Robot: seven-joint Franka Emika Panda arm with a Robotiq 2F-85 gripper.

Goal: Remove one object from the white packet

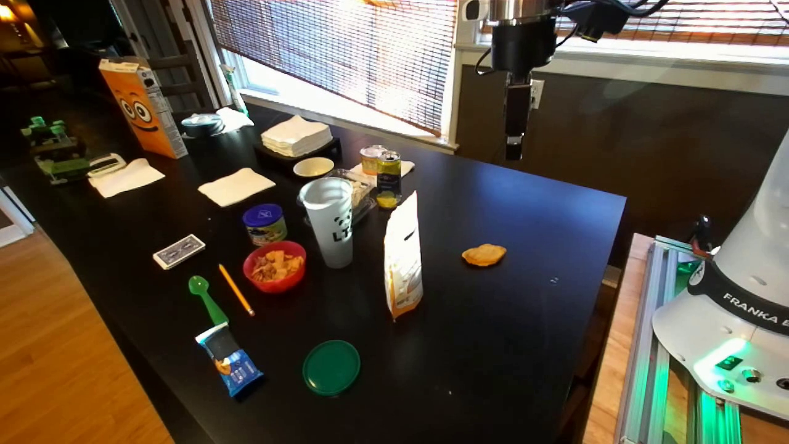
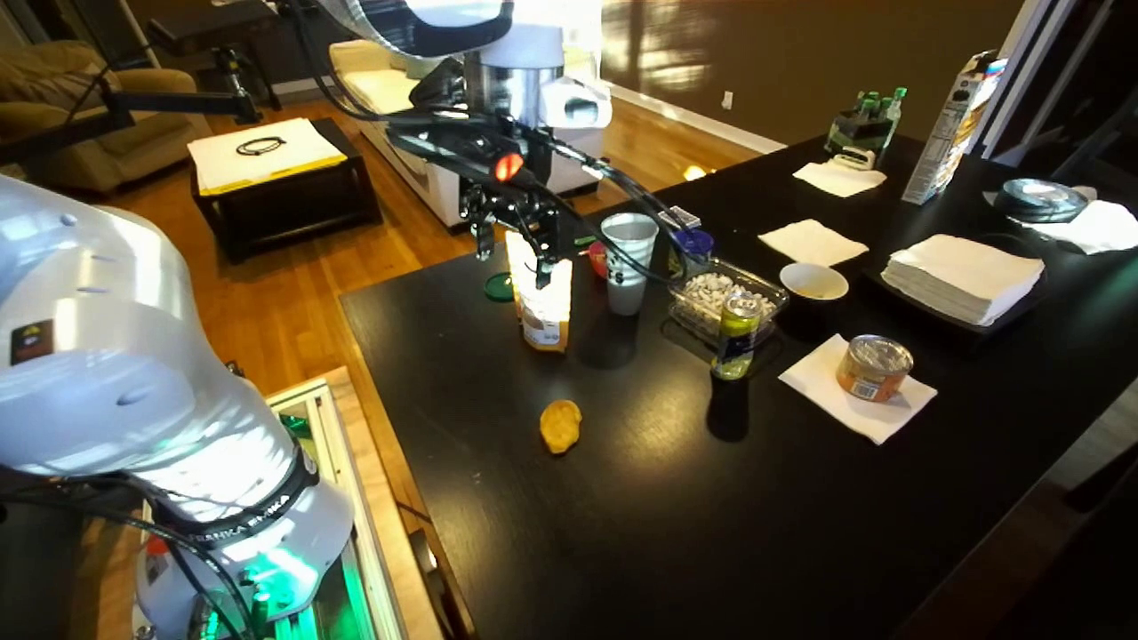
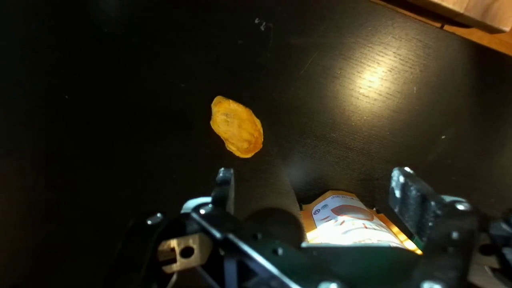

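Where one black table (image 1: 493, 357) bears the arrangement, one pincer (image 3: 315, 188) hangs above it, its two jaws spread wide apart with only air between them. On the table stand one upright white packet (image 1: 404, 262) and one white cup (image 1: 331, 225); beside the cup sits one red bowl (image 1: 276, 286); one flat green disc (image 1: 331, 367) lies apart from these. One tan-orange oval piece (image 1: 484, 254) lies outside the packet, apart from it and visible in all three views.

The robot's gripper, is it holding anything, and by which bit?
Nothing: the gripper is open, and the chip and white packet are on the table.
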